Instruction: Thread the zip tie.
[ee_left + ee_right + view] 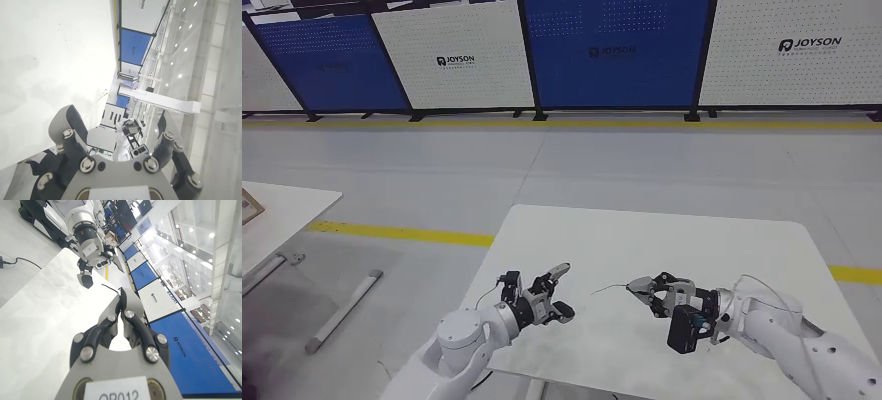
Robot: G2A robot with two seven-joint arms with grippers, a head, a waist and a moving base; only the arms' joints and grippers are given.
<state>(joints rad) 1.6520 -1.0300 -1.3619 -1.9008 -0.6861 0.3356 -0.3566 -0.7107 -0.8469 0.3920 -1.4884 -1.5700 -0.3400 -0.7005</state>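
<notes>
A thin black zip tie (607,289) sticks out of my right gripper (637,288), which is shut on one end of it well above the white table (642,235). In the right wrist view the zip tie's free tail (110,288) curves out past the closed right gripper (122,293) toward the left gripper (104,274). My left gripper (562,290) hovers over the table's front left part, a short gap from the tail's tip. It stands open with nothing between its fingers (75,121).
The table's near edge runs just below both arms. A second white table (282,210) stands at the far left, with a pale bar (342,310) lying on the floor beside it. Blue and white panels (612,50) line the back.
</notes>
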